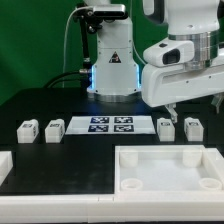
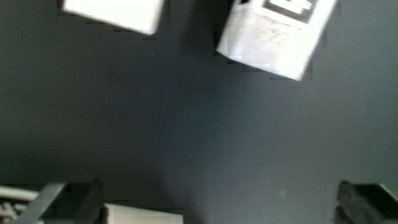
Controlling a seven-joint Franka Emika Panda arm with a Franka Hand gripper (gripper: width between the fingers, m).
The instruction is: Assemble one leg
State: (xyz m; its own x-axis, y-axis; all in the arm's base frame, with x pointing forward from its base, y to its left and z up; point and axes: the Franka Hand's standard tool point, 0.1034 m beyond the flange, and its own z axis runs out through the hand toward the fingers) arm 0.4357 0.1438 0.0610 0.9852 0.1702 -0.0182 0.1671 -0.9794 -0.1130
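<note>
**Open gripper hangs over the right-hand pair of legs**

From where I stand, the gripper (image 1: 193,104) hangs above the table (image 1: 60,105) with its jaws spread wide and nothing in them. The wrist view shows its fingers (image 2: 68,200) far apart with dark table between them, save a white sliver by one finger that I cannot identify.

Four legs sit in a row. In the exterior view the end leg (image 1: 193,127) lies at about 6 o'clock from the gripper, almost straight beneath it and clear of it. The next leg (image 1: 166,127) is just beside that one, at about 7 o'clock. The other two are well apart toward 8 o'clock, past the marker board (image 1: 110,125). The tray part (image 1: 165,152) lies near the end leg, at its 6 o'clock.

The legs look stubby, and I cannot make out a long axis. In the wrist view two white pieces, one tagged (image 2: 276,40), show ahead of the fingers, not between them. They are probably this pair.

To my eye the coming move turns on that offset. The gripper needs a small shift to centre the end leg between the jaws, then a straight drop.
</note>
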